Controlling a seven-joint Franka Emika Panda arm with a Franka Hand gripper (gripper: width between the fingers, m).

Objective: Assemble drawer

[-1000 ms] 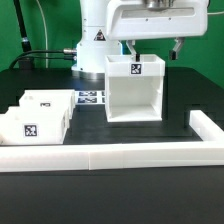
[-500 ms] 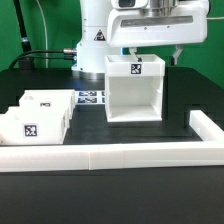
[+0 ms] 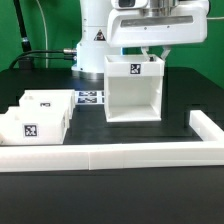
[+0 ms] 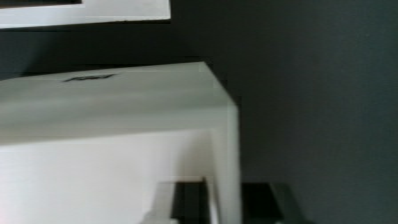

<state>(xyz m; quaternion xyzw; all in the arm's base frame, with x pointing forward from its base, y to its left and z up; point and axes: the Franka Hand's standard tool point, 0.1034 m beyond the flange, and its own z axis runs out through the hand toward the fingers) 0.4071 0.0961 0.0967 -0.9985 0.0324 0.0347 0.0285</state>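
Your claw (image 3: 155,56) hangs over the top right edge of the housing (image 3: 133,95), which stands upright on the black table (image 3: 60,190) near the middle, its open front facing the camera in the exterior view. In the wrist view the two dark fingers (image 4: 178,205) sit on either side of one thin white wall of the housing (image 4: 107,110), very near it on both sides. The picture is too blurred to show whether they press on it, so you cannot tell whether the claw is clenched or released. The two trays (image 3: 35,115) lie together well apart from the housing, toward the exterior view's left. The marker board (image 3: 90,98) lies flat between them and the housing. The low white rail (image 3: 120,155) runs across the table in front of everything.
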